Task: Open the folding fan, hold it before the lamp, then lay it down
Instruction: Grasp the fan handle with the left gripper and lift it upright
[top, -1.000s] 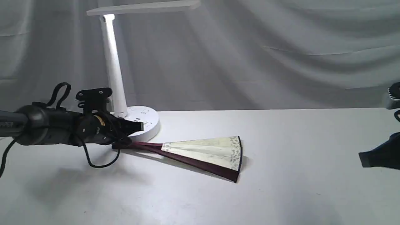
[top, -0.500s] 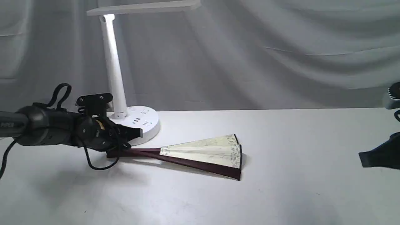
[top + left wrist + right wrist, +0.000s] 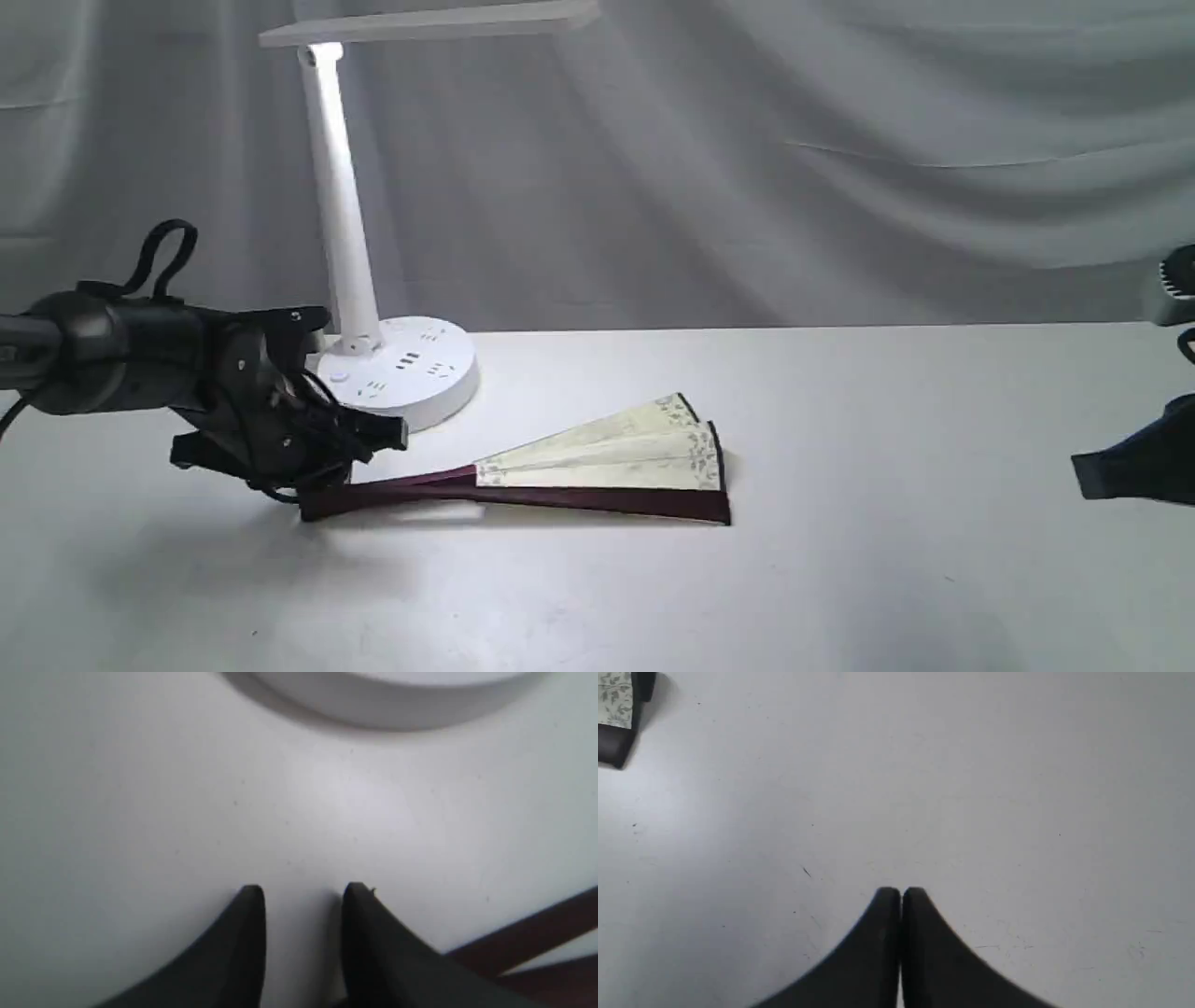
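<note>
Folding fan (image 3: 597,462): partly spread, flat on worktop (image 3: 840,420) in front of lamp (image 3: 341,215) base. Rib end lies beneath left gripper (image 3: 303,892); the gripper is touching it and moving it along. Left gripper: fingers parted, nothing between them; now lower and farther from the lamp than a second ago, and the fan has swung flatter. Right gripper (image 3: 901,891): clenched, empty, well apart from lamp, partly cut off.

I am holding the left arm (image 3: 112,359) stretched low over the desk (image 3: 840,420) near its left edge; the left gripper (image 3: 304,891) is hanging just above the surface, its jaws standing a little apart with nothing between them; the right gripper (image 3: 901,891) is hovering by the right edge, fingers pressed together, gripping nothing.
</note>
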